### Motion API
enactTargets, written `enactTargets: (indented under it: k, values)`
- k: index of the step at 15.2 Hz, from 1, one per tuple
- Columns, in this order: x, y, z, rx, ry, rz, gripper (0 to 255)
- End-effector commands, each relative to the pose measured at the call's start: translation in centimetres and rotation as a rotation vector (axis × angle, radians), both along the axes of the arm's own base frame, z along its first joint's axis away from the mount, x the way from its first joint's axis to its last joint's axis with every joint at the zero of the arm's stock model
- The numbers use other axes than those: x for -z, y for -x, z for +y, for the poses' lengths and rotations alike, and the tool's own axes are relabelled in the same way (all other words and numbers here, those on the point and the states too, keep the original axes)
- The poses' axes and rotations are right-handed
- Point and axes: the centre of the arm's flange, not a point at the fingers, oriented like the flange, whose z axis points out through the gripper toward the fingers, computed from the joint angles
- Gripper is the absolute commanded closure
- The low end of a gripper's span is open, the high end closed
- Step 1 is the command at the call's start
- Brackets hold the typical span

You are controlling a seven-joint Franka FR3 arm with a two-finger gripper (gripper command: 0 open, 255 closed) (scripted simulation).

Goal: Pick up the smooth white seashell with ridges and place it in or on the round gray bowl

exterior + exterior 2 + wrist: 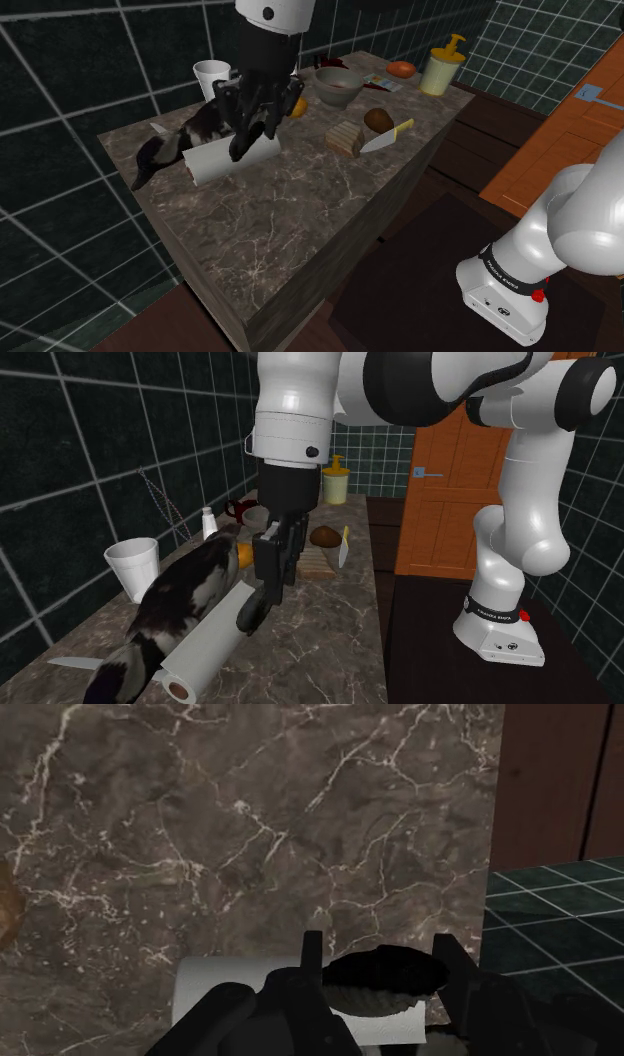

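Seashell [380,989], ridged, clasped in the hand [380,954] over a white paper roll [225,979].

Dark tiled walls [60,85], seemingly wooden door [440,522]

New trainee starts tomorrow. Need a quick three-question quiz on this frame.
1. True or false: the bowl stands on the floor.
2. What lies right under the pincer? A) a paper towel roll B) a laptop C) a book
3. Fill in: the pincer clasps a ridged ____ between its fingers.
Key: 1 false; 2 A; 3 seashell.
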Motion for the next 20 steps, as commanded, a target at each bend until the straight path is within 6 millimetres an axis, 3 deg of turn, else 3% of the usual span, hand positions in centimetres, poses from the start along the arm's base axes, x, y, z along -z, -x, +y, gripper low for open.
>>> enactTargets:
  k: [1,20]
  values:
    - [-0.4,-0.6,-1.1,0.0,0.0,0.0,255]
    - [-0.8,-11.0,-23.9,0.0,0.0,0.0,255]
